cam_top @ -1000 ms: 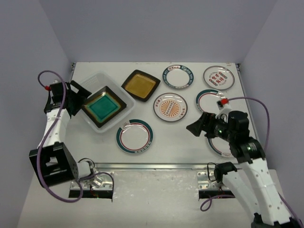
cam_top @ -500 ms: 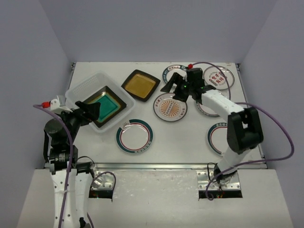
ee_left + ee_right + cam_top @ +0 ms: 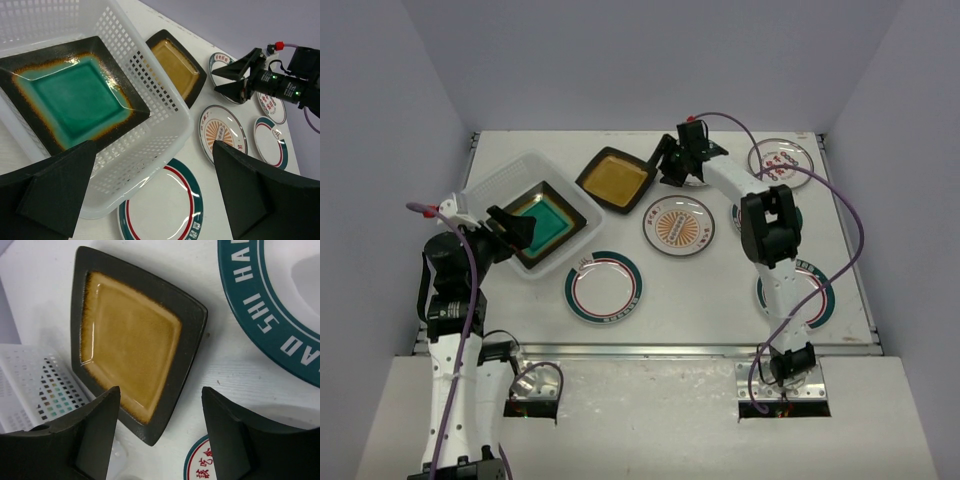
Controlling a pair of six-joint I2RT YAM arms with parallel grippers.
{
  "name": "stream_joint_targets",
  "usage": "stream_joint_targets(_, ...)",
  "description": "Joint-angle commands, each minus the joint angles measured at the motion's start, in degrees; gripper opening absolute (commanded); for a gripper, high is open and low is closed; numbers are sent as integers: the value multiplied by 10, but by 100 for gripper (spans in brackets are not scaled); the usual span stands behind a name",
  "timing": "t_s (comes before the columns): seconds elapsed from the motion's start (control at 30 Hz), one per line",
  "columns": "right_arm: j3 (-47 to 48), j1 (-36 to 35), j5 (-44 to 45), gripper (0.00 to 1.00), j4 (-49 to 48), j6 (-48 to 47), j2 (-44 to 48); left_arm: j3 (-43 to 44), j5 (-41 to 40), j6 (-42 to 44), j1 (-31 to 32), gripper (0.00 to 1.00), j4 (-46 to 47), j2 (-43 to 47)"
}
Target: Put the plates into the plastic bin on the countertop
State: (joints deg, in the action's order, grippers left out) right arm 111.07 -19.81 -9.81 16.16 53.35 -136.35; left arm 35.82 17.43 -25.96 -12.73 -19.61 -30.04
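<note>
The plastic bin (image 3: 503, 178) stands at the far left of the countertop (image 3: 720, 300), and the teal square plate (image 3: 542, 225) lies in it. The amber square plate (image 3: 616, 178) lies just right of the bin. My right gripper (image 3: 665, 165) hangs open over that plate's right corner. In the right wrist view the corner of the amber plate (image 3: 130, 355) lies between the fingers of the right gripper (image 3: 160, 435) without touching them. My left gripper (image 3: 510, 230) is open and empty above the bin's near-left rim. Its wrist view looks over the teal plate (image 3: 75, 95) in the bin (image 3: 165, 125).
Round plates lie on the countertop: a green-rimmed one (image 3: 604, 286) in front of the bin, the sunburst one (image 3: 679, 225) in the middle, one (image 3: 781, 162) at the far right and one (image 3: 795, 295) at the near right. The right arm partly covers two others.
The right arm swung from the near right to the far middle, over the amber plate, and its jaws narrowed. The left gripper drew from the bin's left side to its near-left rim.
</note>
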Motion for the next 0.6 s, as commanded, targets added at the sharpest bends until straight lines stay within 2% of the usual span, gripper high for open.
stream_joint_targets(0.0, 74, -1, 16, 66, 28, -16, -35, 7, 3, 6, 3, 100, 24, 9)
stream_joint_targets(0.13, 55, -1, 12, 66, 1, -7, -45, 7, 4, 6, 3, 100, 25, 9)
stream_joint_targets(0.27, 100, 0, -6, 65, 9, 4, -84, 7, 4, 6, 3, 100, 24, 4)
stream_joint_targets(0.47, 128, 2, -31, 50, -8, 26, -123, 7, 3, 6, 3, 100, 24, 1)
stream_joint_targets(0.57, 133, 4, -36, 47, -10, 41, -142, 7, 6, 6, 3, 100, 23, -3)
